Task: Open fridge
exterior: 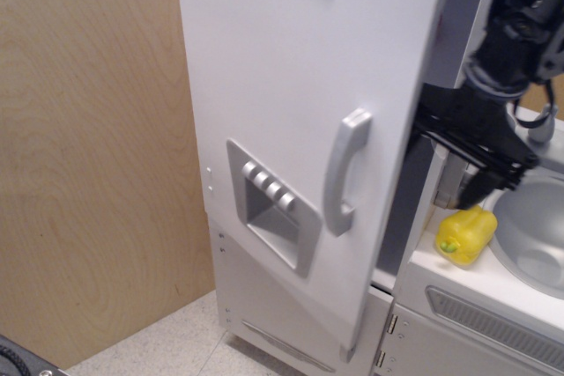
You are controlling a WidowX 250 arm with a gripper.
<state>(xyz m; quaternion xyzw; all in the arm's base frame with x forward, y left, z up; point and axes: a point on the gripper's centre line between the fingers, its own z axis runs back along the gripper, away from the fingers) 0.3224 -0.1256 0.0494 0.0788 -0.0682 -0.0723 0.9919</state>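
Fridge (291, 85) fills centre of frame, big door swung partly out w/ dark gap along its right edge. Grey handle (344, 172) at centre, dispenser panel (271, 204) lower left of it. Black gripper (467, 151) at right, reaching behind door edge; finger spread not discernible. Yellow toy pepper (465, 236) lower right, beside sink (533, 235).

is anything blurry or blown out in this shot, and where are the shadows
In observation.image, the fridge door is bright and nearly blown out, though the handle and dispenser panel stay fairly sharp; the gripper and arm at upper right are soft and dark; a dark shadowed gap runs behind the door's right edge; the yellow pepper is slightly soft.
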